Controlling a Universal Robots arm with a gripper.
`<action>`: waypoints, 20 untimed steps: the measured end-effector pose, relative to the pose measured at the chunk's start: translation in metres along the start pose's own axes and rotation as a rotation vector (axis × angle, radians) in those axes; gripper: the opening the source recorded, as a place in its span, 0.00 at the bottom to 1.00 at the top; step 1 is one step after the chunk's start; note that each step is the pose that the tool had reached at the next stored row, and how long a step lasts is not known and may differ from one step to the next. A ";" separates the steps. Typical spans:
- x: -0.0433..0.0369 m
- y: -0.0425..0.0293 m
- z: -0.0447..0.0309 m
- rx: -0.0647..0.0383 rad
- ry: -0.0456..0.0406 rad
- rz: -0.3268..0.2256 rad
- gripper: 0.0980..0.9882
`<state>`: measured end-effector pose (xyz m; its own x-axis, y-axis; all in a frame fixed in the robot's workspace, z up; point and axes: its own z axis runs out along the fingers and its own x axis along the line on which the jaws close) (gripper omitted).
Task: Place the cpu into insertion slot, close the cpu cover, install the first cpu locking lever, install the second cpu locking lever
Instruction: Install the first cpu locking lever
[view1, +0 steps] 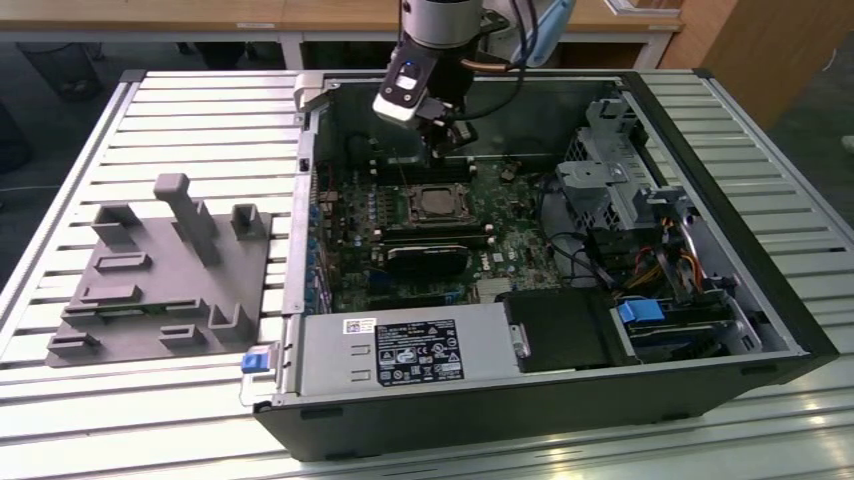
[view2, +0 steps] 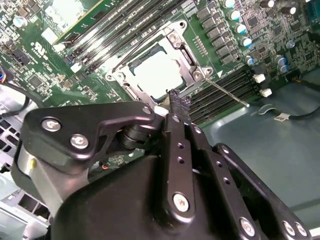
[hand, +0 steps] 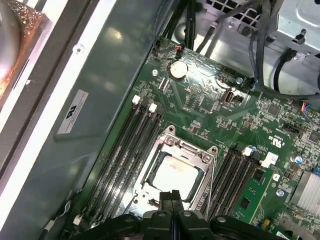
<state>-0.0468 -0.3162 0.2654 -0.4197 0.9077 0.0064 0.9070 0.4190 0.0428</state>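
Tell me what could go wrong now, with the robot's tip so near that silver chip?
1. The shut jaws hang at the edge of the thin silvery metal frame cover over the flat silver-grey square chip; a slip might scratch the green circuit board.
2. The thin silver wire lever sticks out, apparently unlatched; an off-line push might bend it.

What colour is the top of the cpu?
Dull silver-grey, with a faint darker smudge. The cpu shows best in the first wrist view.
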 end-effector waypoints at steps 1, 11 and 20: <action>0.0000 0.0000 0.0000 0.000 0.0002 -0.005 0.01; -0.0001 0.0000 0.0000 0.004 0.0058 -0.133 0.01; -0.0001 0.0001 0.0000 0.005 0.0120 -0.287 0.01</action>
<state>-0.0467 -0.3163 0.2654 -0.6596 0.7516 0.0066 0.7512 0.6589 0.0395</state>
